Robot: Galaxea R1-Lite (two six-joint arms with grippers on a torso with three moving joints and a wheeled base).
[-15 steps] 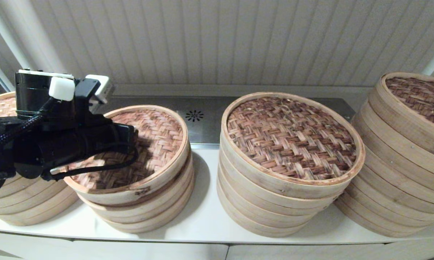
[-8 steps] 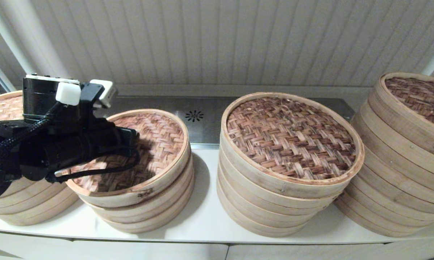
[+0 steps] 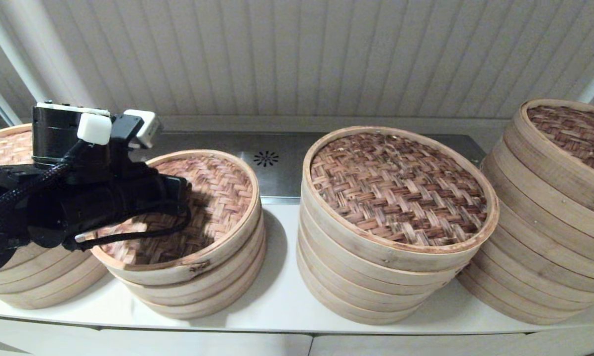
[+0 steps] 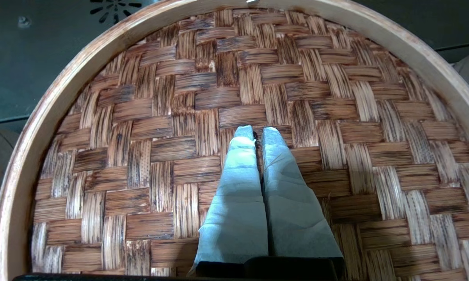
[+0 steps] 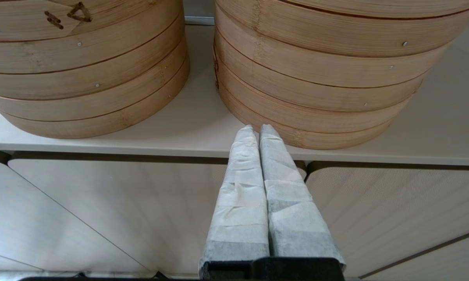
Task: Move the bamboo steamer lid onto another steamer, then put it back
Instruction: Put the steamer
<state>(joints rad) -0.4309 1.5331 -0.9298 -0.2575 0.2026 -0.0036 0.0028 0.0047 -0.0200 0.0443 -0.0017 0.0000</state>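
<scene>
The bamboo steamer lid, round with a woven top and a pale rim, lies on the low steamer stack second from the left. My left arm reaches over it from the left. In the left wrist view the left gripper points down at the middle of the lid, shut on a small dark piece of the lid's centre pinched between its tips. The right gripper is shut and empty, low in front of the table edge, out of the head view.
Three more lidded steamer stacks stand on the white table: one at the far left, a taller one in the middle, the tallest at the right. A steel panel runs behind them.
The left gripper and the lid have come down a little and shifted slightly right; the lid's rim now sits lower on its stack. Since half a second ago almost nothing has moved.
</scene>
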